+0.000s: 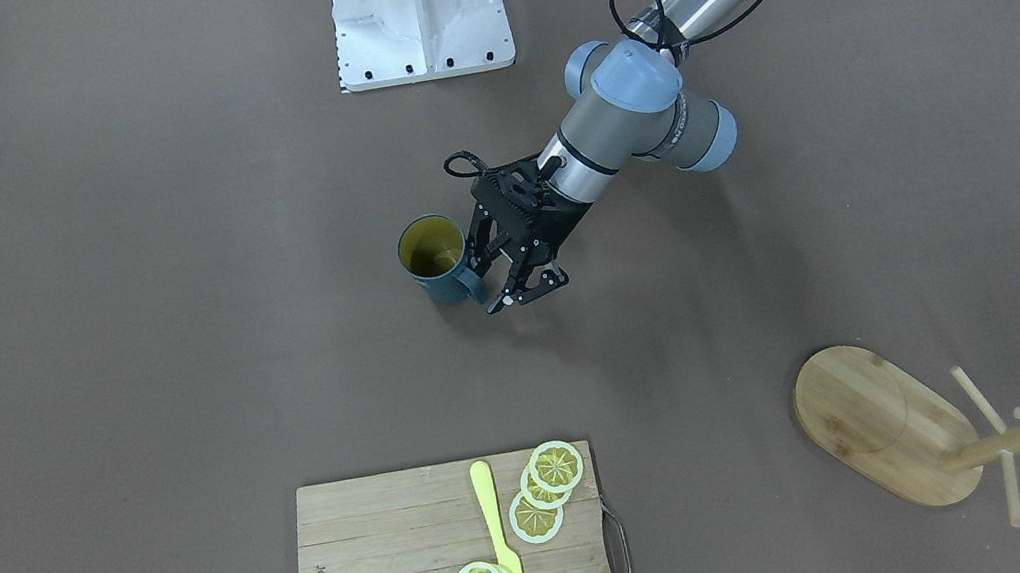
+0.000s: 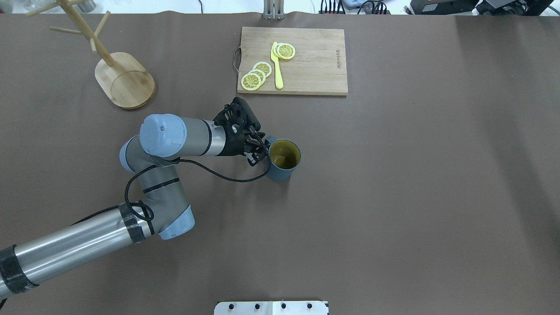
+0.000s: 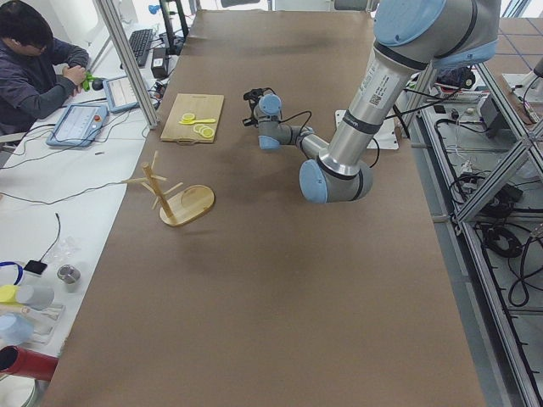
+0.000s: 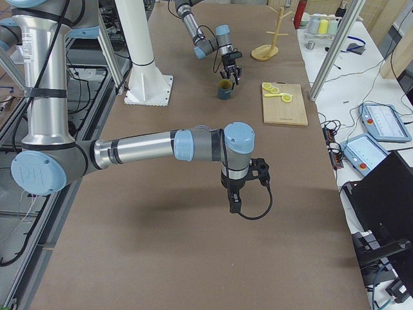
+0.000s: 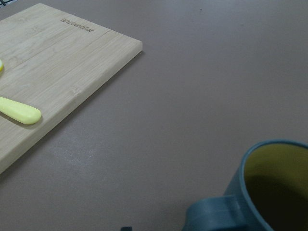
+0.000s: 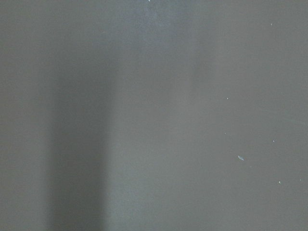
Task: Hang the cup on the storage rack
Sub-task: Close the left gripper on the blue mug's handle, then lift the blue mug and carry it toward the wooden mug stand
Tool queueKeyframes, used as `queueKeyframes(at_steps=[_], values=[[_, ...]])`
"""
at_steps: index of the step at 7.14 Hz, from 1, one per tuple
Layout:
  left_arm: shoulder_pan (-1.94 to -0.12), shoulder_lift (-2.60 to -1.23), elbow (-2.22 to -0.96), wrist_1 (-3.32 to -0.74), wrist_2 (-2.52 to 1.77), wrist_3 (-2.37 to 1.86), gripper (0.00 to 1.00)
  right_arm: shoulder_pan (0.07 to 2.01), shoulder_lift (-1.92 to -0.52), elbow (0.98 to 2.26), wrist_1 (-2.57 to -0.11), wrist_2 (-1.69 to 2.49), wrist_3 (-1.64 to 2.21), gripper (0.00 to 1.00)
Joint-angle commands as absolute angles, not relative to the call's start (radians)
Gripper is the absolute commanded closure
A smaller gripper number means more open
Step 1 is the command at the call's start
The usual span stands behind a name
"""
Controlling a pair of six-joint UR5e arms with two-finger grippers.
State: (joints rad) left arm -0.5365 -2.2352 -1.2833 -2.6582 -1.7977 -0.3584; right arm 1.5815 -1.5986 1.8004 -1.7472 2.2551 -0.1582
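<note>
In the front-facing view, the cup [image 1: 435,259] stands upright on the table [image 1: 123,334], near its middle. Its handle [image 1: 472,284] is turned toward the left claw [image 1: 526,292]. This claw is about half open and holds nothing, and one finger is just beside the handle. The storage rack [image 1: 879,423] is well apart, near a table corner.

The overhead view shows the same: the left claw [image 2: 257,153] is just beside the cup [image 2: 280,174], and the storage rack [image 2: 127,83] is far off on the robot's left.

In the right-side view, the right claw [image 4: 235,201] hangs above the table, and we cannot tell how far it is open.

In the left wrist view, the handle [image 5: 211,214] and the yellow inside of the cup are close below.

We judge that the cup is stiff and rather heavy for its size. It looks smoothly glazed, so a little slippery, and it may chip if knocked. We would pinch the wall at the rim, one finger inside, so that the loop stays free for a peg.
</note>
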Motion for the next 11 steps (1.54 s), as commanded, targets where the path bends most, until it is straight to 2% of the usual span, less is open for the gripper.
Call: queueKeyframes(at_steps=[1,2,5,11], values=[[-0.529,-2.230,-1.289,-2.669,-1.799,-0.371,0.81,1.582,-1.598,1.801,-1.747,2.255,-0.158,0.00],[-0.531,-2.224,-1.290,-2.692,-1.801,-0.412,0.99,1.582,-1.598,1.801,-1.747,2.255,-0.158,0.00],[-0.538,-2.224,-1.310,-2.730,-1.802,-0.518,1.00,1.582,-1.600,1.799,-1.746,2.253,-0.160,0.00],[-0.597,-2.206,-1.382,-2.746,-1.792,-1.014,1.00,1.582,-1.600,1.799,-1.743,2.250,-0.158,0.00]])
